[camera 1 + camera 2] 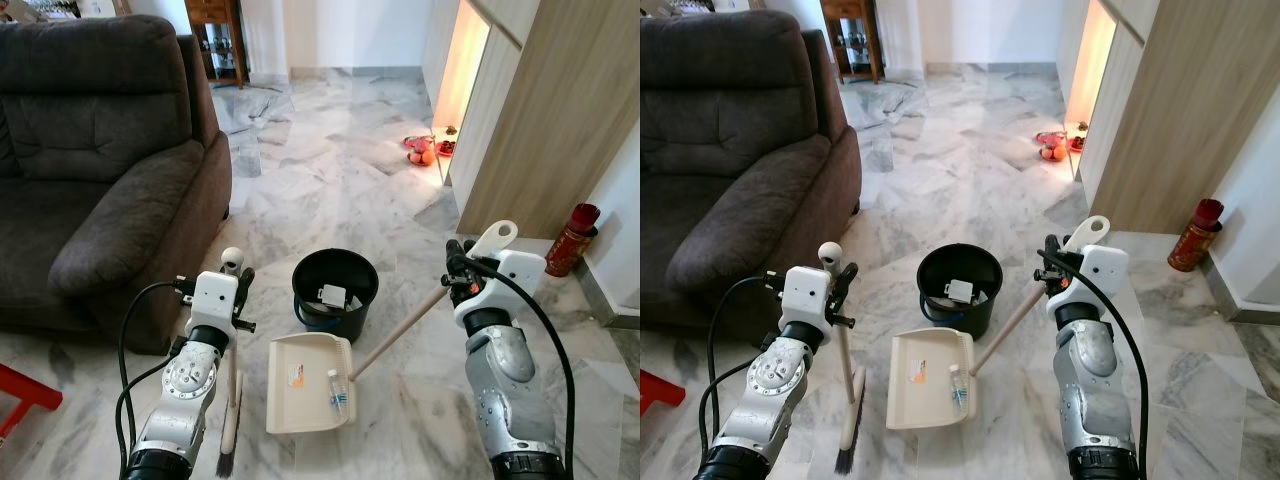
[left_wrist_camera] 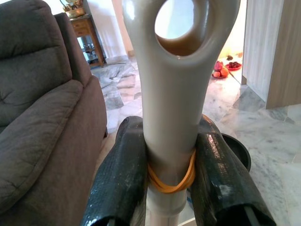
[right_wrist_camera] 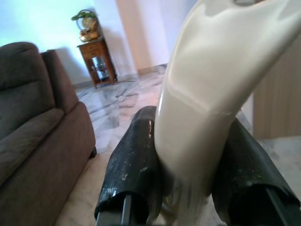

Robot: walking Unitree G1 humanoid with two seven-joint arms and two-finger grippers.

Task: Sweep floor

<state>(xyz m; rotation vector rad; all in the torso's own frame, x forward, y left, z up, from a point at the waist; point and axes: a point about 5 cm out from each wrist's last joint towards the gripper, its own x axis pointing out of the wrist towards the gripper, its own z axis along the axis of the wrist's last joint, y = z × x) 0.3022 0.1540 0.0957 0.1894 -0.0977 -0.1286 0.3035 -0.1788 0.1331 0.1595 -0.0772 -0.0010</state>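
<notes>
**Pan loaded, bin just ahead**

We hold a tool in each gripper. Our left gripper (image 2: 171, 181) is clamped around the broom (image 1: 232, 400) handle near its top, an orange band wrapped on the shaft between the fingers (image 2: 120, 183). The broom stands almost upright, its bristles on the marble floor (image 1: 330, 180) just to the left of the dustpan (image 1: 305, 385). Our right gripper (image 3: 188, 176) is closed on the upper end of the dustpan's handle, which slants down and to the left from the hand to the pan's rear edge.

The pan lies flat on the floor between our arms, mouth facing left toward the broom; the black bin (image 1: 335, 290) stands just beyond the pan, nearly touching. A small clear bottle (image 1: 337, 390) and a scrap of litter rest on the pan. Something pale already lies in the bin.

The relation that matters: the bin lies to the side of the pan, off the pan's own axis, and the right arm carries it. We judge the sweeping here done; next, we expect to lift and tip the pan over the rim.
</notes>
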